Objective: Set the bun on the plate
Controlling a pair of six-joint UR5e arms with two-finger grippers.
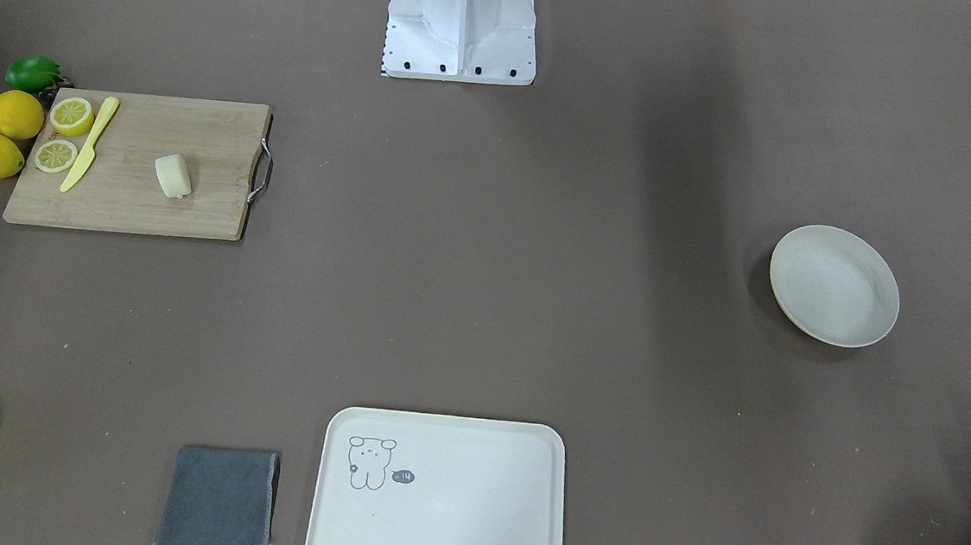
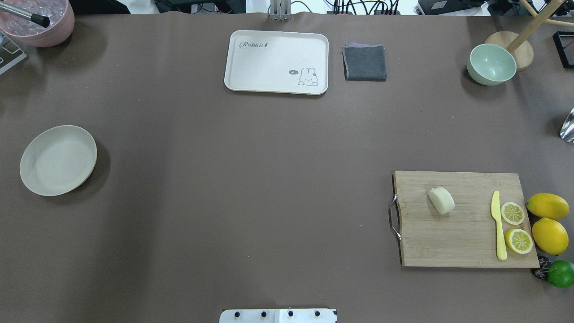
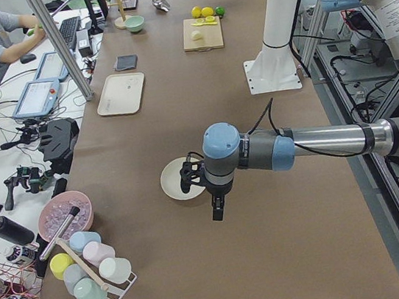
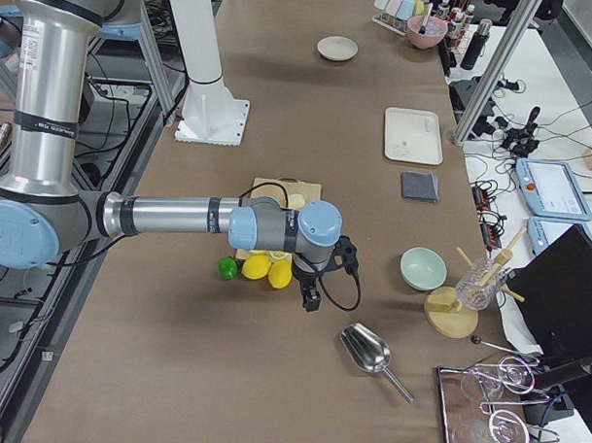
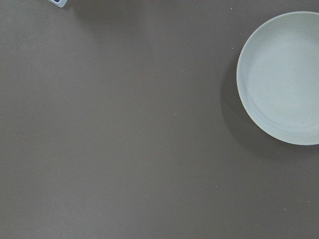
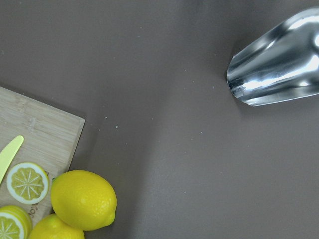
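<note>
Overhead exterior shows the plate (image 2: 58, 160) bare on the brown table (image 2: 224, 179), near the left edge. At the far middle sits a tray (image 2: 251, 67), with a folded grey cloth (image 2: 364, 62) just right of it. Farther right, a green bowl (image 2: 491, 64) stands near the far corner.

The bun (image 2: 441, 200) lies on a wooden board (image 2: 448, 242) at the right side, in the board's left half and well apart from the plate. A yellow knife (image 2: 498, 226) lies toward the board's right end, with two lemon halves (image 2: 512, 213) just beside it. Two whole lemons (image 2: 547, 206) and a lime (image 2: 561, 273) rest on the table off the board's right edge.

Only the side views show the grippers. The left gripper (image 3: 218, 210) hangs over the table near the plate. The right gripper (image 4: 313, 300) hangs by the lemons, between the board and a metal scoop (image 4: 369, 352). Both grippers' fingers are wide apart.
</note>
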